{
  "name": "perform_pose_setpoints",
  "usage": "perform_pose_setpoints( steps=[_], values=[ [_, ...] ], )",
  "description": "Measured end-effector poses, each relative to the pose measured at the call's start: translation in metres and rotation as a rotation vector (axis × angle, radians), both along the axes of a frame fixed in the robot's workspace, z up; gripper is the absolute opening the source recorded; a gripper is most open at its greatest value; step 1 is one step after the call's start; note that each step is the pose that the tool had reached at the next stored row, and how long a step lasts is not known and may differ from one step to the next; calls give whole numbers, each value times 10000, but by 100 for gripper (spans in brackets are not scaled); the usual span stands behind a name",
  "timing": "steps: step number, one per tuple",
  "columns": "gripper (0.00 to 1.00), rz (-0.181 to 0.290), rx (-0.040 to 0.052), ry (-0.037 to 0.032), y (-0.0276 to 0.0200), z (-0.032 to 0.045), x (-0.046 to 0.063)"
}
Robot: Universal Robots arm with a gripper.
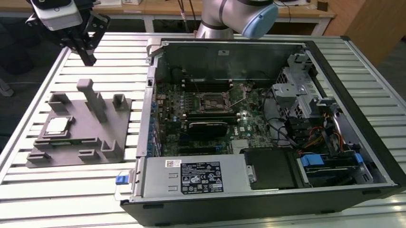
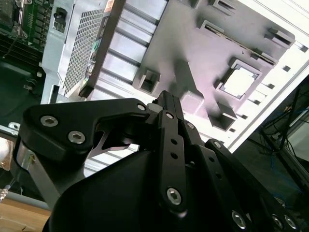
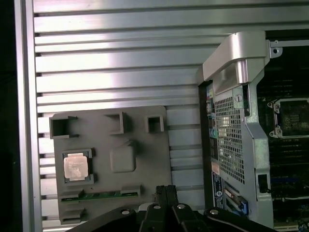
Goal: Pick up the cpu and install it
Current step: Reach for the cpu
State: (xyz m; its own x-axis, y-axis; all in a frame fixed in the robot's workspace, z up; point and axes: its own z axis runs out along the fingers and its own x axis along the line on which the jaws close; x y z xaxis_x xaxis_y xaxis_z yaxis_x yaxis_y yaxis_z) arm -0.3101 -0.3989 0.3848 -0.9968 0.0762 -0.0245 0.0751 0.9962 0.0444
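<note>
CPU point(image 1: 57, 126) sits flat in a recess of the grey tray point(image 1: 79, 142), left side, exterior view's left of the open PC case point(image 1: 266, 209). Likely light, stiff, thin, fragile underneath: pinch opposite edges. Gripper point(image 1: 89, 60) closed, empty, hovering over the tray's far side. First wrist view squares up the CPU's point(image 3: 76, 166) metal lid. Exterior view gives gripper height and the socket point(image 1: 212, 100).

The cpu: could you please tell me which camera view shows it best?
The first wrist view: it looks straight down on the cpu in the grey tray's recess, metal top visible. The second wrist view shows it obliquely, under glare; the exterior view shows it from farther off, slanted.
</note>
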Motion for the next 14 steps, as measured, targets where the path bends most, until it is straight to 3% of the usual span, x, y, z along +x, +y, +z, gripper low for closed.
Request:
perform_pose_setpoints(
  steps=[14],
  values=[
    [11,1,-1,4,0,-10,-219]
  ],
)
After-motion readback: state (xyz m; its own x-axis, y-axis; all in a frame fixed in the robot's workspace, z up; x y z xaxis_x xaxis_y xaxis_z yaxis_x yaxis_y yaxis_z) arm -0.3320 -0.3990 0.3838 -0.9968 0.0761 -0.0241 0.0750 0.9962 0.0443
